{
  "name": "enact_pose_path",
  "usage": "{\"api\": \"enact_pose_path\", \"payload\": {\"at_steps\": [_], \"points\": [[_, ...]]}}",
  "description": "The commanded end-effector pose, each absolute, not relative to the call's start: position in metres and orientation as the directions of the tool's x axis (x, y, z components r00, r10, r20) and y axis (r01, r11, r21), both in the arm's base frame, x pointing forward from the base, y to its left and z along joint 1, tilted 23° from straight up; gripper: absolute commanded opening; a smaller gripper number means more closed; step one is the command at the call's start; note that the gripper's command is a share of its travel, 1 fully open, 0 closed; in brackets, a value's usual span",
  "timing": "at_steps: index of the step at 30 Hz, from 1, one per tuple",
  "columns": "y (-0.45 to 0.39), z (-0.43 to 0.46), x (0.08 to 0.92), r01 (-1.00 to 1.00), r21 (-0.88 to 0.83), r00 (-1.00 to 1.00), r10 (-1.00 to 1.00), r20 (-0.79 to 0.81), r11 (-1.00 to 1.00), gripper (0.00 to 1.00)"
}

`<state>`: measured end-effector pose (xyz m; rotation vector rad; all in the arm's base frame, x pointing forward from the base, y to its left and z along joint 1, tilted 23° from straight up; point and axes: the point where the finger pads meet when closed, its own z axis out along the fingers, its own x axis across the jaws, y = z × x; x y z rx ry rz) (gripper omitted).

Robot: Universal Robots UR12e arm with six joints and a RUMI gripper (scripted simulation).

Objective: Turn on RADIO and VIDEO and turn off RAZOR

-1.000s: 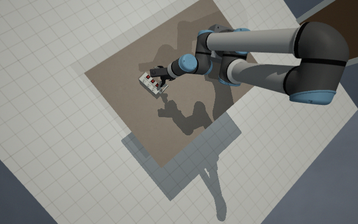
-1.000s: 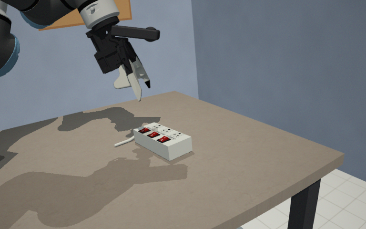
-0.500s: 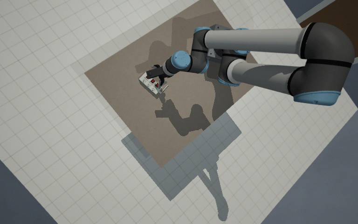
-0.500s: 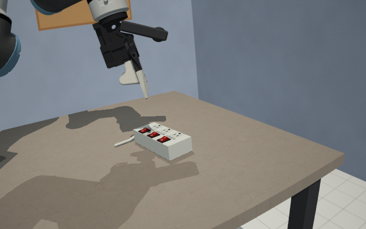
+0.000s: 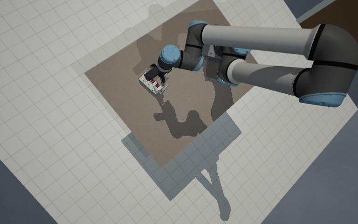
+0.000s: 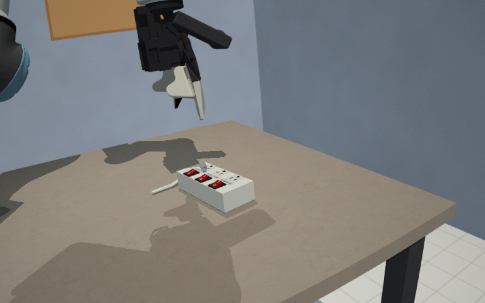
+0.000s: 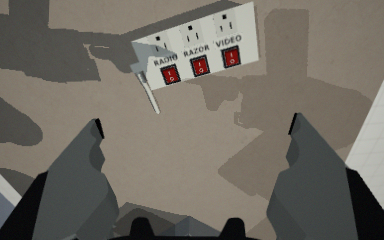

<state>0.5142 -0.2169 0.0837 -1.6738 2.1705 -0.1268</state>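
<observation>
Looking at a white, box-shaped power strip (image 5: pixel 149 85) (image 6: pixel 216 187) (image 7: pixel 197 47), lying right way up on a brown, flat-topped worktop (image 5: pixel 118 92) (image 6: pixel 321 214) (image 7: pixel 165 155). Spotting three red, rectangular rockers in black frames along one long edge, with outlets alongside. Reading RADIO (image 6: pixel 191 172) (image 7: pixel 170 74) at the cord end, RAZOR (image 6: pixel 203 177) (image 7: pixel 200 65) in the middle and VIDEO (image 6: pixel 216 184) (image 7: pixel 231 57) at the far end, but honestly not managing to tell which way any of them is tipped. Also seeing a short, white, round cord (image 5: pixel 164 89) (image 6: pixel 163 187) (image 7: pixel 150 95) poking out beside RADIO.

Moving up from there, finding a black and pale grey two-jaw gripper (image 5: pixel 157 73) (image 6: pixel 189 111) (image 7: pixel 194 117) hovering above the worktop, pointing down, standing wide open and holding nothing, well clear of the strip. Following it back to a grey and black jointed arm with blue round caps (image 5: pixel 258 39) (image 6: pixel 12 53), reaching over the worktop. Catching shadows falling across the strip and worktop too. Further out, getting pale, square floor tiles (image 5: pixel 52 105) (image 6: pixel 461 250) and plain blue-grey walls (image 6: pixel 357 71).
</observation>
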Motion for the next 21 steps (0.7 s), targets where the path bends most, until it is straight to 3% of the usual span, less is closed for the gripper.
{"api": "enact_pose_path", "payload": {"at_steps": [1, 21], "points": [[-0.2164, 0.0889, 0.5112, -0.929, -0.292, -0.15, -0.953, -0.263, 0.227, 1.0], [-0.2162, 0.0894, 0.5109, -0.93, -0.291, -0.146, -0.953, -0.264, 0.223, 1.0]]}}
